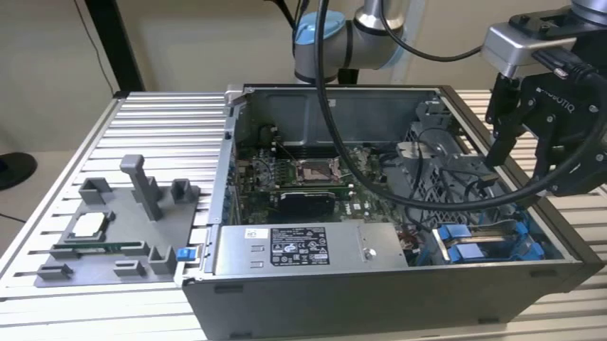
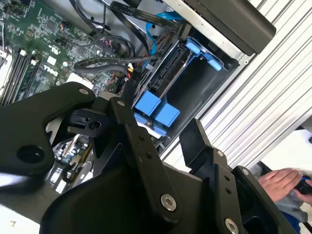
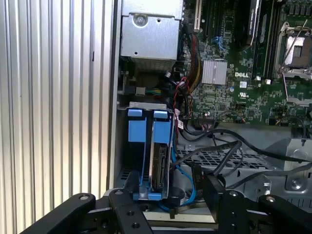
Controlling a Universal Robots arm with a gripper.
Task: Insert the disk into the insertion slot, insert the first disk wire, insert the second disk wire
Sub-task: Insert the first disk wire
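The disk (image 3: 158,163) stands on edge in its blue carrier, seated inside the insertion slot (image 3: 146,105) at the case's corner. In the exterior view the carrier's blue tabs (image 1: 470,245) show at the case's front right. My gripper (image 1: 524,153) hangs above that corner, open, with nothing between its fingers. In both wrist views the black fingers (image 3: 122,201) frame the disk's end from above, apart from it. A thin blue cable (image 3: 184,183) curls beside the disk, and black cables (image 3: 219,151) lie across the perforated metal next to it.
The open computer case (image 1: 379,284) sits on a slatted table. A silver power-supply box (image 1: 303,249) and the motherboard (image 1: 303,177) lie inside. A grey fixture plate (image 1: 104,234) with posts stands at the exterior view's left. A person's hand (image 2: 280,183) rests beyond the case.
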